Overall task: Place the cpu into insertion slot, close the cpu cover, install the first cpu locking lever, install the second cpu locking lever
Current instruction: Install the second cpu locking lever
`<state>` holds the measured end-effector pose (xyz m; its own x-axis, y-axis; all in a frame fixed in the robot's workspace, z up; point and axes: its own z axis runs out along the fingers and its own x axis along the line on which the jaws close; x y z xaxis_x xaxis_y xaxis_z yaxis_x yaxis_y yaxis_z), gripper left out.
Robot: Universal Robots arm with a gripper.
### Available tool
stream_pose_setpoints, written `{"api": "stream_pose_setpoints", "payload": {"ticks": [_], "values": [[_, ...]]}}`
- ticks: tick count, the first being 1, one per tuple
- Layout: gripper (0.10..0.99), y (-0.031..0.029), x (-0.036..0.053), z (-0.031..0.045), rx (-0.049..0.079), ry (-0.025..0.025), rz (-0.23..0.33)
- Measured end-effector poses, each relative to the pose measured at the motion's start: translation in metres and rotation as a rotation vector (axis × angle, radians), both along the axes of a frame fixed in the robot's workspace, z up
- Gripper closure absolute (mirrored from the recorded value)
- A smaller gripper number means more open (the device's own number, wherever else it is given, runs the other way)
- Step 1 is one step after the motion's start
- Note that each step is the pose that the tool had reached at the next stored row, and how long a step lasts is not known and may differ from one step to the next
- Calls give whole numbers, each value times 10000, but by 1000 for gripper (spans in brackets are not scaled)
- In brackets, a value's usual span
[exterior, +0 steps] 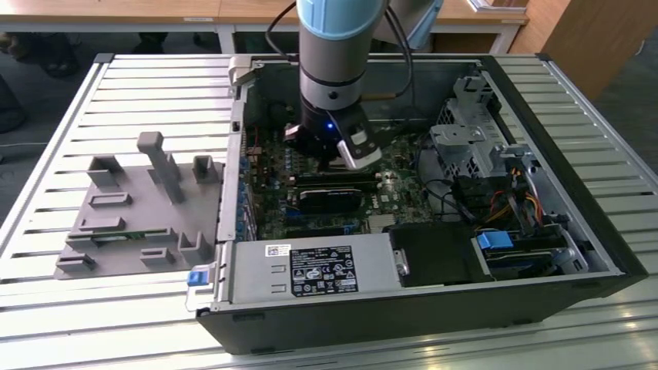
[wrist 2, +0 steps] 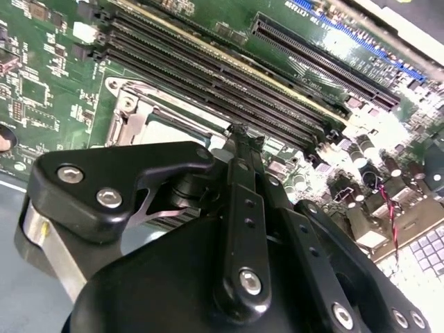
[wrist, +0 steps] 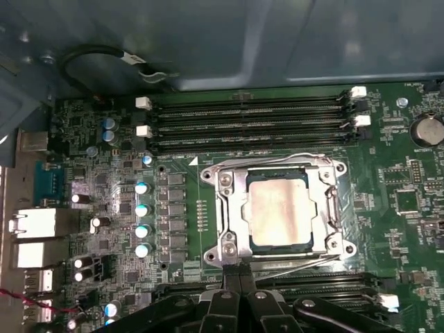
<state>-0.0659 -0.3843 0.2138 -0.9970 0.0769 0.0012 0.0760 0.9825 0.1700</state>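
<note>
In the first wrist view the cpu [wrist: 281, 208], a pale metal square, lies flat in the insertion slot [wrist: 345, 248]. The silver cpu cover [wrist: 232, 208] is folded down around it as a frame. A thin wire lever [wrist: 277, 158] runs along one side of the socket and another [wrist: 305, 258] along the opposite side. I cannot tell whether they are latched. My gripper [wrist: 239, 274] is shut, its black fingertips pressed together right at the socket's edge by the second lever. In the second wrist view the gripper [wrist 2: 239, 132] points at the socket [wrist 2: 128, 111]. In the exterior view the gripper [exterior: 344, 160] hangs over the motherboard.
Long black memory slots [wrist: 250, 118] flank the socket, with more [wrist: 312, 284] under the fingers. Capacitors [wrist: 141, 208] and a coin cell [wrist: 427, 128] stand nearby. The case walls [exterior: 535, 254] and power supply [exterior: 308, 270] box the board in. A grey fixture [exterior: 134, 208] sits at the exterior view's left.
</note>
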Motion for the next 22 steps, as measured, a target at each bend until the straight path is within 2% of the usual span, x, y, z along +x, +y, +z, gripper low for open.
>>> {"api": "stream_pose_setpoints", "payload": {"ticks": [3, 7, 13, 17, 22], "values": [[980, -10, -7, -16, 125, 1, 2], [980, -63, -12, -21, 347, 0, 0], [980, -134, -22, -25, 541, 0, 0], [980, -149, -47, -36, 720, 0, 0], [980, -152, -64, -91, 890, 0, 0]]}}
